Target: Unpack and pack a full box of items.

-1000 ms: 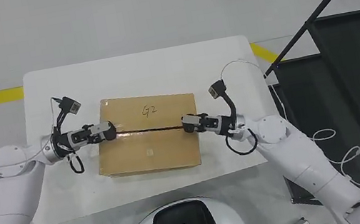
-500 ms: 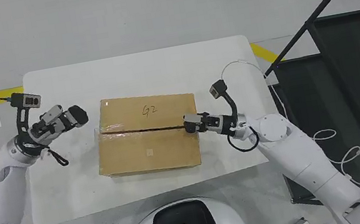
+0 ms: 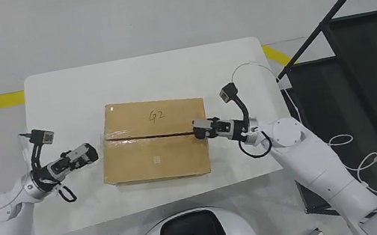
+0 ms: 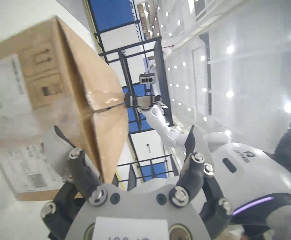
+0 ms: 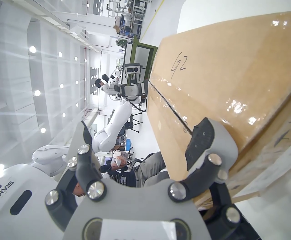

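Box (image 3: 154, 140): at centre of the counter (image 3: 232, 64), flaps shut and flat, handwritten mark on the top toward 12 o'clock.
Seam (image 3: 153, 134): across the top from 9 to 3 o'clock, under glossy tape; cut or intact, cannot tell.
Left gripper (image 3: 90, 152): just beside the box's 9 o'clock end, level with the seam, fingers spread wide, holding nothing.
Right gripper (image 3: 198, 128): at the seam's 3 o'clock end, fingers spread wide, holding nothing; one finger over the top edge, contact unclear.
Done: apparently only the approach to both seam ends; flaps not yet lifted, contents hidden.
Left: likely nearly everything, namely parting the seam, folding back flaps, taking items out, repacking, closing.
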You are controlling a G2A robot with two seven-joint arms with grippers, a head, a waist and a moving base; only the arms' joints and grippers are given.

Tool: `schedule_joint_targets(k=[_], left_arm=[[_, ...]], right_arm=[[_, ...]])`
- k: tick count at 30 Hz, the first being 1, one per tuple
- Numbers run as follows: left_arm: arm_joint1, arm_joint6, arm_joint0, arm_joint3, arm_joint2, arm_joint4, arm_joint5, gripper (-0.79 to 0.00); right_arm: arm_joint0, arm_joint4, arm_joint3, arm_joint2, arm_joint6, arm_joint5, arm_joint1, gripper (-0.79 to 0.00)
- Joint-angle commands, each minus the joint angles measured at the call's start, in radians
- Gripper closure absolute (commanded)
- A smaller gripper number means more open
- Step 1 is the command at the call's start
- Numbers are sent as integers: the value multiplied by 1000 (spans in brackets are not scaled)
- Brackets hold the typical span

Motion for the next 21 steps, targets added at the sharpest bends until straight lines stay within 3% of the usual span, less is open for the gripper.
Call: schedule_joint_targets(k=[1,13,21], left_arm=[[-3,29,-4,15,13,28,-27,-785],[10,-33,13,-73,70,-23,34,-785],[-1,-35,-29,-73,142,-51,36,-785]], right_arm=[[0,1,1,-3,-3,-2,-1,-785],[1,-4,7,-2,-10,-10,-5,-785],[-3,-10,10,21,-9,-11,-1,-785]])
